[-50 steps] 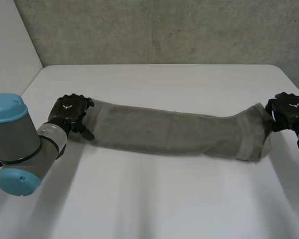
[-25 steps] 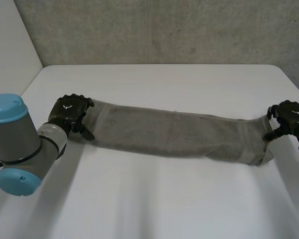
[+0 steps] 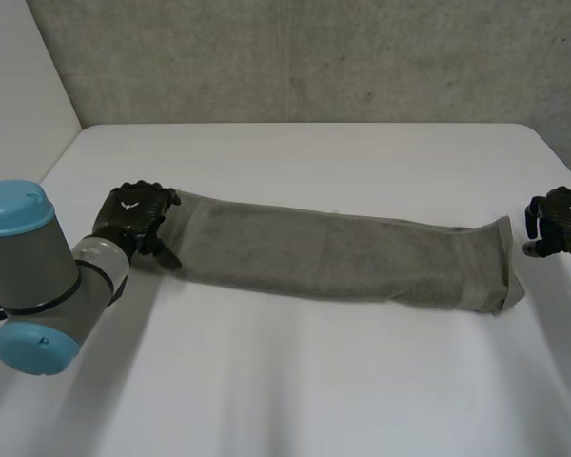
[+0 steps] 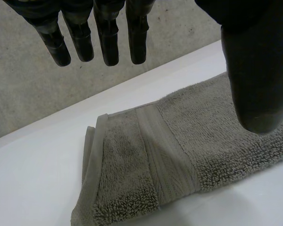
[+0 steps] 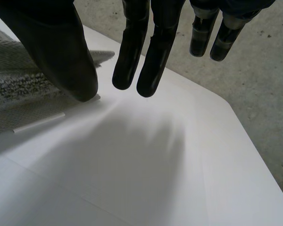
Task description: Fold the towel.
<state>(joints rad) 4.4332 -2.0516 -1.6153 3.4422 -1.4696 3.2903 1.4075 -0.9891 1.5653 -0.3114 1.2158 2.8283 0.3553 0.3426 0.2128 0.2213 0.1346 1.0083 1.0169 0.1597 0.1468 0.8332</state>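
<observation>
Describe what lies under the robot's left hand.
The towel, banded end showing, lies on the white table beneath the left hand, whose fingers are open. The table under the towel is covered.

Wht table [image 3: 314, 381], concrete wall [image 3: 314, 57]

— What stands behind the table [image 3: 295, 152]?
— A rough grey concrete wall [image 3: 314, 57], close along its far edge.
— And to the table's left?
— A smooth pale wall [image 3: 19, 76]. The table itself is white, with rounded far corners, softly lit.
</observation>
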